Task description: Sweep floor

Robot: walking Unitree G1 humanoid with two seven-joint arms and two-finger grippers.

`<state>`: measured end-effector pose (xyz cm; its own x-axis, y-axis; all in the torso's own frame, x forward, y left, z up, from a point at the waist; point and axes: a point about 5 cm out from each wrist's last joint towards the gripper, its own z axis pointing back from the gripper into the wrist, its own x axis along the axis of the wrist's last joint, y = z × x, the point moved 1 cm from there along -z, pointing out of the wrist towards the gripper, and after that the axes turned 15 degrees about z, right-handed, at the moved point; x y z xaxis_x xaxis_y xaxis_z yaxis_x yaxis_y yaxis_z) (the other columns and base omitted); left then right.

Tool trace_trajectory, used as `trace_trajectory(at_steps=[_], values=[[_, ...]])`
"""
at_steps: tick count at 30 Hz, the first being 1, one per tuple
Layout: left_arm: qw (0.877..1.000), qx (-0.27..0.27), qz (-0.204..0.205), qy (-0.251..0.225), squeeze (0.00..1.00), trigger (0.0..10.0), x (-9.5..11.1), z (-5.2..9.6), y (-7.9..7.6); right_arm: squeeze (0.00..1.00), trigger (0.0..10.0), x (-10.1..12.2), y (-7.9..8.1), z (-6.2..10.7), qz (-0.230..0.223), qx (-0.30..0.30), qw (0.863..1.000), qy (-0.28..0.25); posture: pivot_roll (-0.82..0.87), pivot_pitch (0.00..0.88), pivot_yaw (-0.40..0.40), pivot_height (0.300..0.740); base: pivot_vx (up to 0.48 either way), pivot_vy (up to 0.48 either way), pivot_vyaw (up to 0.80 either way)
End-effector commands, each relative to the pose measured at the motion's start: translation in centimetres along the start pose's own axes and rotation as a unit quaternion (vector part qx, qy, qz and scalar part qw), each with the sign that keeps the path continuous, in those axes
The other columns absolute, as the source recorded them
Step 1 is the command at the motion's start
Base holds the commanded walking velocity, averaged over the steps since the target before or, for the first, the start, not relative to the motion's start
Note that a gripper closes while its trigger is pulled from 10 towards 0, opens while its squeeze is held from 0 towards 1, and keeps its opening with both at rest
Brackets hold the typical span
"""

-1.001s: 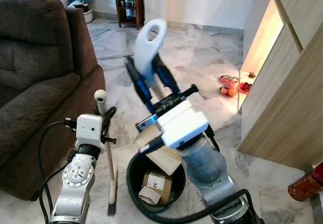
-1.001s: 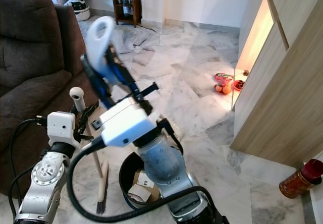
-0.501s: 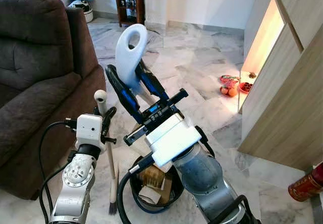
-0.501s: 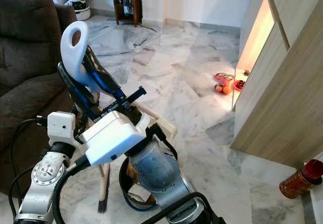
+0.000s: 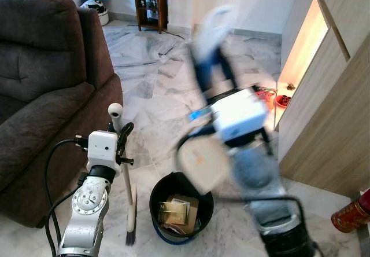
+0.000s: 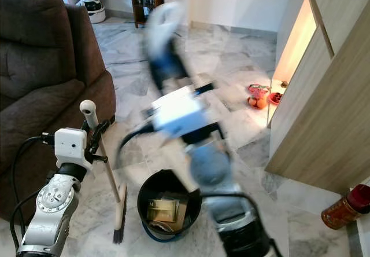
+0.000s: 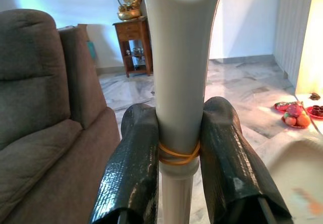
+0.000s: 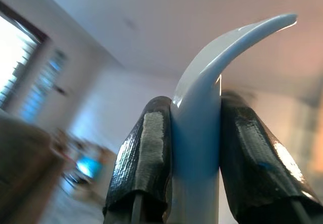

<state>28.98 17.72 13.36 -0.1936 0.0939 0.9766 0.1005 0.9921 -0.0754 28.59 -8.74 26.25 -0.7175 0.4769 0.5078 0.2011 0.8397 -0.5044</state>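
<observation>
Round black bin (image 5: 181, 209) on marble.

Head pair — high, facing forward and down; both eyes share the sofa (image 5: 40, 83), black bin (image 5: 181, 208) and marble floor (image 6: 191, 54). Left wrist camera — close behind its fingers (image 7: 133, 173), facing sofa and side table (image 7: 132, 45). Right wrist camera — close behind its fingers (image 8: 146, 158), tilted up toward the ceiling (image 8: 166, 27).
</observation>
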Motion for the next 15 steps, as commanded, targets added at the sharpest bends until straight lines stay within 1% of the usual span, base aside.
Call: trace_trajectory(at_steps=[1,3,5,8,9,10,12,15], values=[[0.999,-0.014,-0.006,-0.033,0.0,10.0,1.3,-0.4,-0.5,0.0,10.0,-0.7,-0.8,-0.2,0.009,-0.019,1.0,0.01,0.06,0.036,0.003,0.74,0.0,0.0,0.0],[0.999,-0.015,-0.006,-0.032,0.0,10.0,1.3,-0.4,-0.5,0.0,10.0,-2.7,-1.6,0.7,0.017,-0.037,0.998,0.052,0.05,0.036,0.003,0.74,0.0,0.0,0.0],[0.999,-0.016,-0.006,-0.032,0.0,10.0,1.2,-0.4,-0.5,0.0,10.0,-3.6,-2.0,1.1,0.021,-0.05,0.996,0.075,0.05,0.036,0.003,0.74,0.0,0.0,0.0],[0.999,-0.018,-0.005,-0.029,0.0,10.0,1.2,-0.3,-0.6,0.0,10.0,-6.0,-2.1,2.8,0.026,-0.051,0.99,0.128,0.06,0.039,0.004,0.74,0.0,0.0,0.0],[0.999,-0.019,-0.003,-0.028,0.0,10.0,1.1,-0.3,-0.6,0.0,10.0,-7.2,-2.2,3.7,0.024,-0.051,0.987,0.153,0.06,0.039,0.004,0.74,0.0,0.0,0.0],[0.999,-0.019,-0.003,-0.028,0.0,10.0,1.1,-0.3,-0.6,0.0,10.0,-7.2,-2.2,3.7,0.024,-0.051,0.987,0.153,0.06,0.039,0.004,0.74,0.0,0.0,0.0],[1.0,-0.022,-0.001,-0.023,0.0,10.0,0.9,-0.1,-0.6,0.0,10.0,-8.7,-2.4,4.9,0.016,-0.057,0.98,0.191,0.06,0.039,0.004,0.74,0.0,0.0,0.0],[1.0,-0.025,0.002,-0.019,0.0,10.0,0.7,0.0,-0.7,0.0,10.0,-9.8,-2.6,5.9,0.015,-0.064,0.975,0.213,0.05,0.042,0.004,0.74,0.0,0.0,0.0]])
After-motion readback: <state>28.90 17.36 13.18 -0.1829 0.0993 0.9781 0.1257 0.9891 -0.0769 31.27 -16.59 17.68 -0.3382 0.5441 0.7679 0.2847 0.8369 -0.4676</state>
